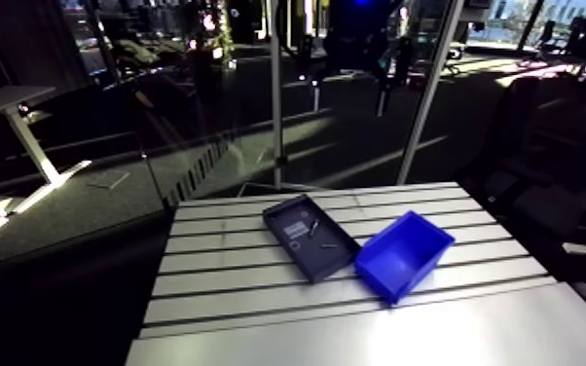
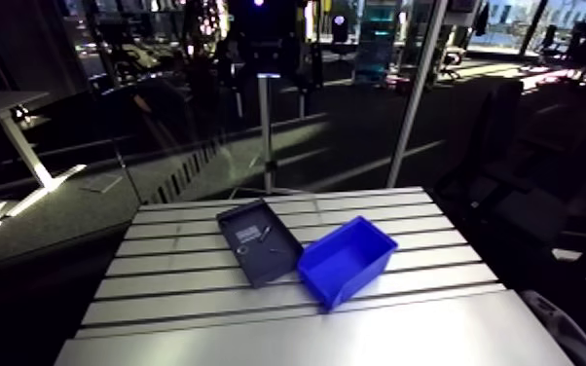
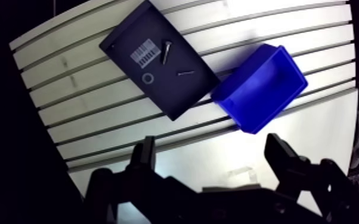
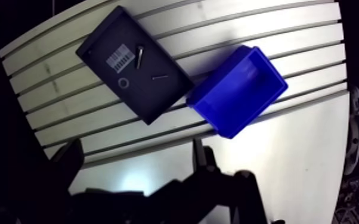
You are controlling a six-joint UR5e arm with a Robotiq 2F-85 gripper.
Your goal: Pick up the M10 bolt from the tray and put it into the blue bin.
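Observation:
A dark tray (image 3: 176, 95) lies on the slotted table (image 3: 92, 113), well ahead of my gripper (image 3: 210, 143). Inside the tray, the M10 bolt (image 3: 166, 50) rests beside a white barcode label (image 3: 144, 53). The blue bin (image 3: 260, 88) stands empty, touching the tray's side. My gripper hovers high above the table's near part. Its two dark fingers (image 3: 145, 156) are wide apart with nothing between them. The arm view shows the tray (image 1: 309, 237) and the bin (image 1: 404, 255) mid-table, and also the gripper.
A small washer (image 3: 148, 78) and a thin screw (image 3: 186, 73) also lie in the tray, close to the bolt. The table's edges drop off into dark floor on the tray's side.

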